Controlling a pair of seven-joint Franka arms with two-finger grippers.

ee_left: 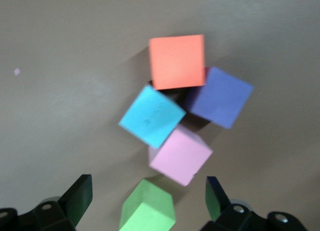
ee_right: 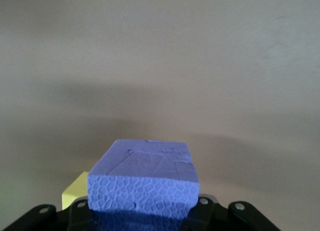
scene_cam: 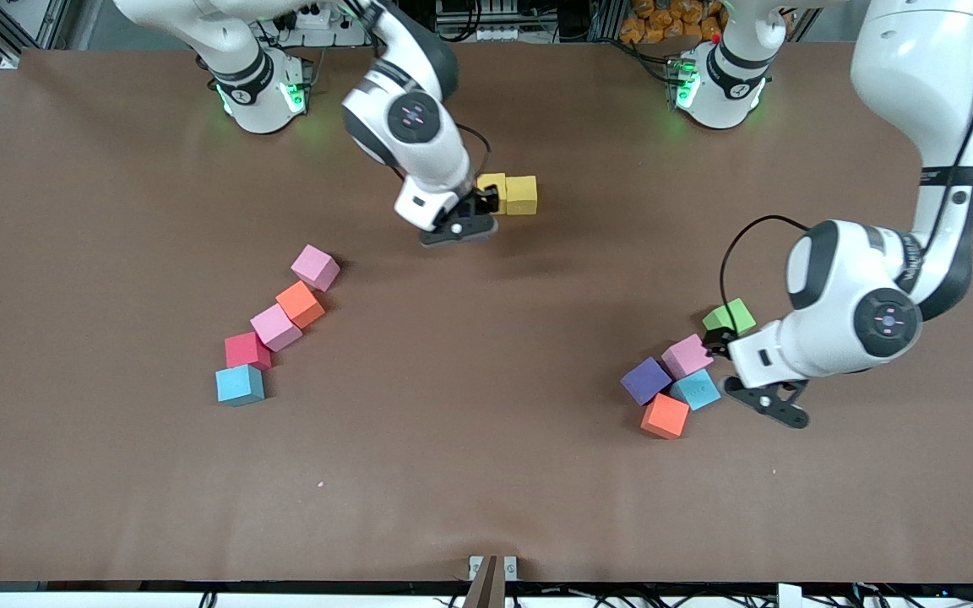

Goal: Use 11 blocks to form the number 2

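Right gripper (scene_cam: 459,226) clamped on purple cube (ee_right: 144,182), held up over table (scene_cam: 486,473) just beside pair of touching yellow cubes (scene_cam: 510,193)

Left gripper (ee_left: 147,201) spread wide, nothing gripped, hovering beside green cube (scene_cam: 729,317); green cube seen between fingers (ee_left: 80,196) in left wrist view; pink cube (scene_cam: 687,355) next outward, then light blue cube (scene_cam: 696,389), second purple cube (scene_cam: 646,380), orange cube (scene_cam: 665,415), bunched together

Toward right arm's end: diagonal row of pink (scene_cam: 315,267), orange (scene_cam: 301,304), pink (scene_cam: 275,327), red (scene_cam: 247,350), light blue (scene_cam: 240,384) cubes

No digit shape formed yet
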